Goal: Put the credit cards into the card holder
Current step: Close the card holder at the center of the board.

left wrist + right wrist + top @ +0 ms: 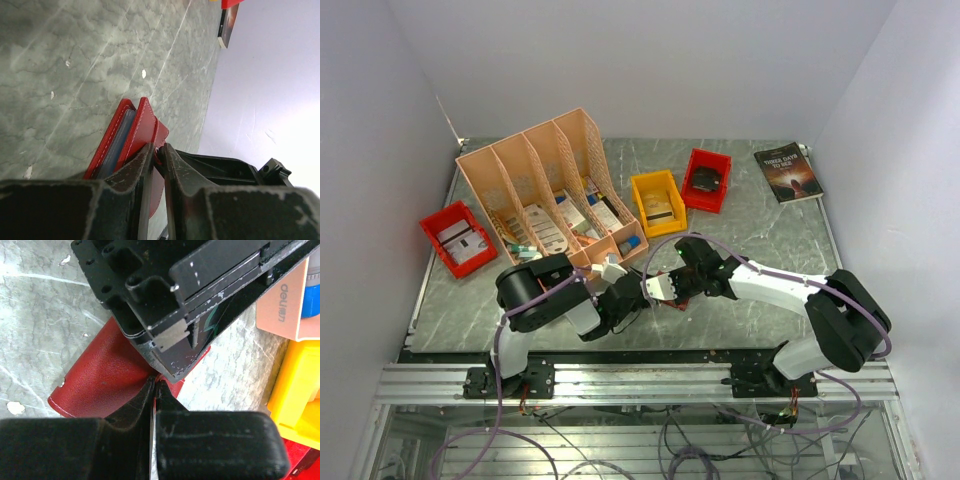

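The red card holder (142,131) is held up off the grey table between my two grippers, and in the top view only a sliver of it (672,301) shows between them. My left gripper (159,150) is shut on its small tab by the snap. My right gripper (156,384) is shut on a thin red edge of the card holder (102,382), under the left gripper's black body. Between the red flaps lies a bluish-grey layer (117,145); I cannot tell whether it is a card or a pocket. No loose credit cards show clearly.
A peach file organizer (555,185) holding small boxes and other small items stands at the back left. A red bin (455,240) sits to its left; a yellow bin (658,203) and another red bin (706,180) sit to its right. A dark book (787,172) lies at the back right.
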Controlling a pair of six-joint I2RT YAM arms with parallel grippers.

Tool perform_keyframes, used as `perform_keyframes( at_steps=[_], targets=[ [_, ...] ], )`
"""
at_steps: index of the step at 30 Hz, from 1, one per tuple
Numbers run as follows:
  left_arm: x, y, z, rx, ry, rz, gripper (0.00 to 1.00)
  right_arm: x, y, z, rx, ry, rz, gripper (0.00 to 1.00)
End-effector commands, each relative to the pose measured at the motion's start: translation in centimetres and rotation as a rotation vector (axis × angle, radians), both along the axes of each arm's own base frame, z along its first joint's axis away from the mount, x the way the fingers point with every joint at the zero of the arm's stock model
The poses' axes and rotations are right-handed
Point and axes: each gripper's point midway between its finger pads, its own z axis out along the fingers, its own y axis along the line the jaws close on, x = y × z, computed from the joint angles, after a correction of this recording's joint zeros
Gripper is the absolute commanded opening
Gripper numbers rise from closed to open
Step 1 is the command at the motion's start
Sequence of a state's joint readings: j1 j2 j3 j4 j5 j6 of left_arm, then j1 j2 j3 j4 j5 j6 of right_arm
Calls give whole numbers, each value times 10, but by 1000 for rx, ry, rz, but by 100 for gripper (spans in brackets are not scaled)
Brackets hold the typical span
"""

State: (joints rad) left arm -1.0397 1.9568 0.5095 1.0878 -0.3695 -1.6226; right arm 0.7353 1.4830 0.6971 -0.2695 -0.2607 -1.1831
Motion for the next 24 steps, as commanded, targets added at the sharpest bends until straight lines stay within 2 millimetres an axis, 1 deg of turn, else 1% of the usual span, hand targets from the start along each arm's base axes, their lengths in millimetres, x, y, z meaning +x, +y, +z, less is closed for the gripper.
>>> perform_keyframes(
  at_steps=[1,6,10,12,15,24],
  targets=[
    [-6,5,-34,80,86,-3,25,-84,-69,-64,-270,329,-22,0],
    [-12,8,-39,96,113,-10,25,-83,-67,-63,-264,330,-29,0],
    [-17,11,-34,102,134,-9,26,-82,-66,-64,-264,329,-32,0],
    [-19,10,-29,100,140,-9,27,-82,-66,-63,-262,328,-31,0],
    [-20,7,-27,94,155,-10,28,-82,-66,-64,-265,330,-32,0],
    [-19,-5,-34,61,212,-2,28,-83,-67,-65,-268,330,-32,0]
  ],
)
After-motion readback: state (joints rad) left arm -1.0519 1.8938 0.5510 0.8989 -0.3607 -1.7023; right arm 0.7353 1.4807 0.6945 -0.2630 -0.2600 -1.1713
